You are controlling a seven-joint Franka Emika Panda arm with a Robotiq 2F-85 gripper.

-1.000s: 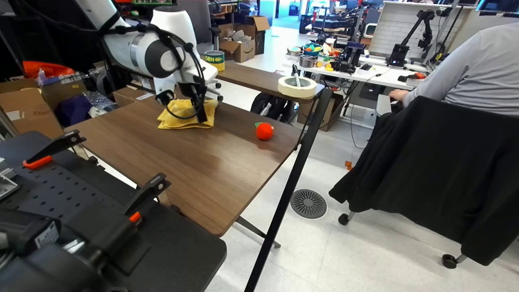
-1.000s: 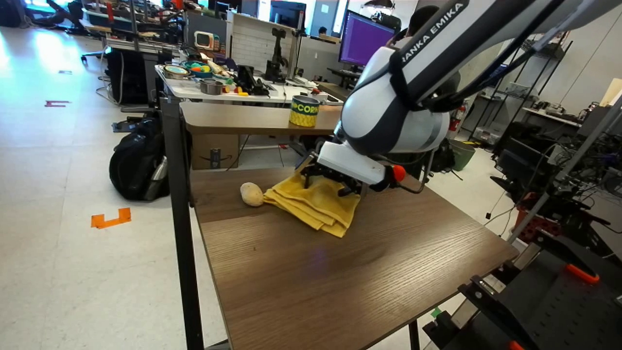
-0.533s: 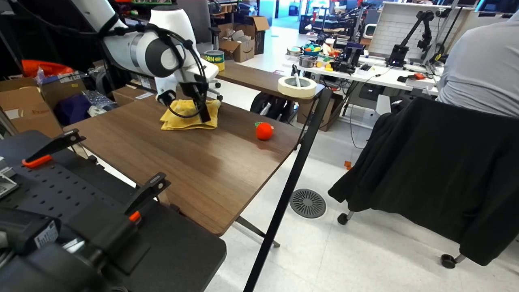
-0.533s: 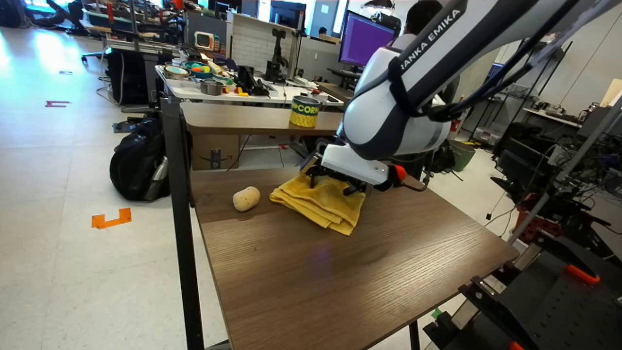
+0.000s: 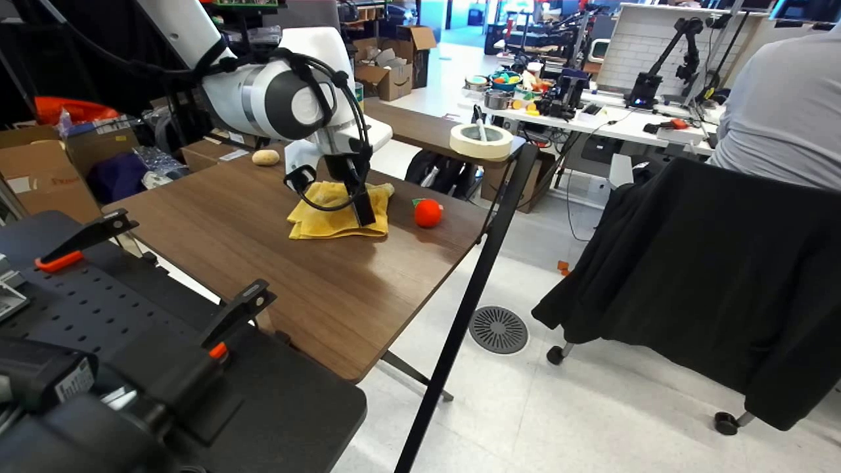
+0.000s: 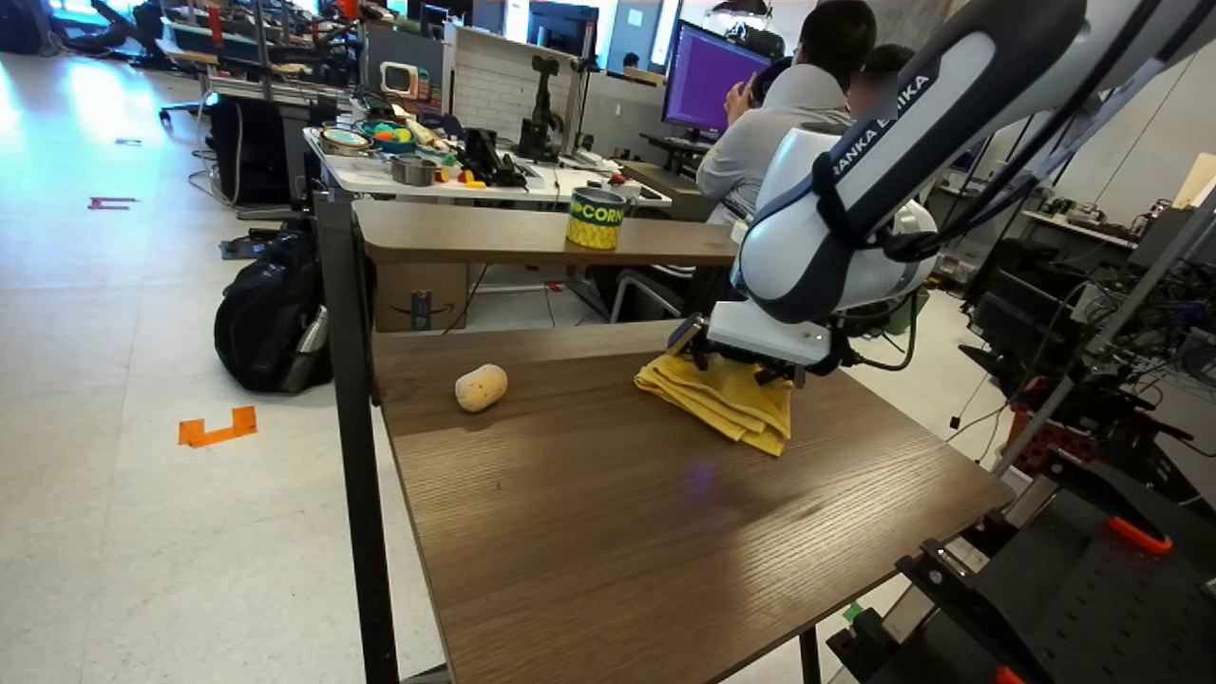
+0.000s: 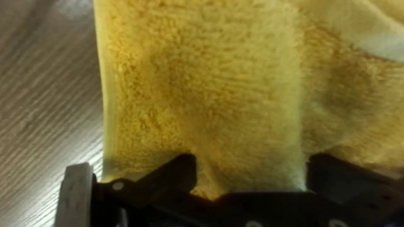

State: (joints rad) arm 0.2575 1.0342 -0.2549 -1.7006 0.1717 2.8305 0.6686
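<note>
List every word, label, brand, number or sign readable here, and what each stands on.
"CORN", on the yellow can; preceding letters unclear.
"ANKA", on the robot arm, then a partly smudged word ending "IKA".
Curved arrow mark, on the brown box.
Too small or blurred: cardboard box label, barcode label.

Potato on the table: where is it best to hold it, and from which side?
Probably at the middle of the potato, across its narrower width, coming from above. It is oblong and lies on its long side, apart from the yellow cloth, so the gripper should have room around it.
</note>
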